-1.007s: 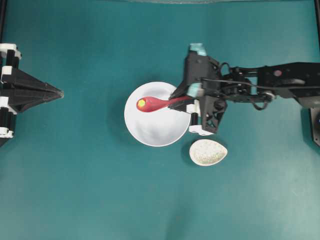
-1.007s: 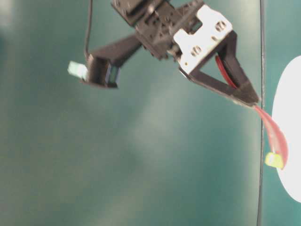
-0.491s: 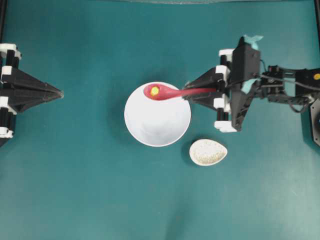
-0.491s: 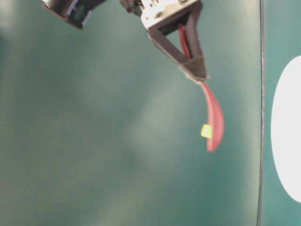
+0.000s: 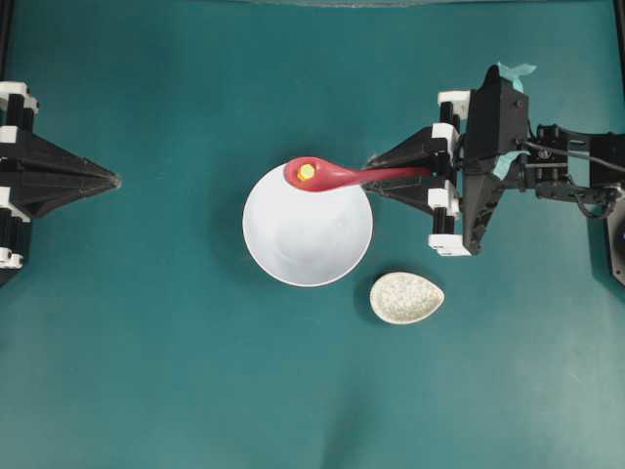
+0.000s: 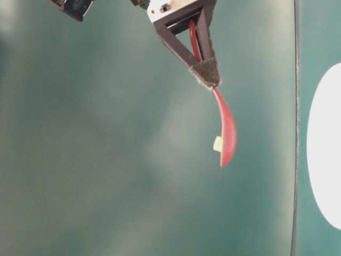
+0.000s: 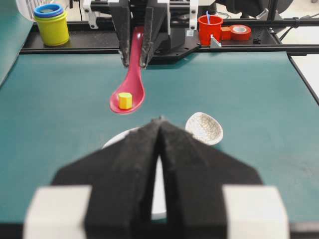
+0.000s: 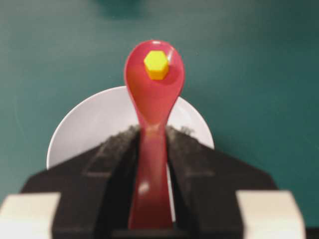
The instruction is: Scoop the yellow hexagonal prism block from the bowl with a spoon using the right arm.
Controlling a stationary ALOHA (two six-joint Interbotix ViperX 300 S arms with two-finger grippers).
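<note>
Your right gripper [image 8: 151, 144] has its jaws clamped on the handle of the red-pink spoon [image 8: 152, 99], the black pads pressing it from both sides. The yellow hexagonal prism block [image 8: 156, 64] sits in the spoon's oval scoop near its tip: a tiny, bright, six-sided piece, far smaller than the scoop. From overhead the scoop [image 5: 317, 175] lies over the upper rim of the white bowl [image 5: 308, 230], with the block [image 5: 307, 172] a yellow dot on it. The table-level view shows you that the spoon [image 6: 226, 133] hangs clear of the bowl [image 6: 325, 154], up in the air. The left wrist view adds the speckled spoon rest [image 7: 204, 128] just beside the bowl and, on the far ledge, a red cup [image 7: 210, 29] and a yellow tub [image 7: 51, 26]. Your left gripper [image 7: 159, 124] has its jaws together, holding nothing, well apart from the bowl.
</note>
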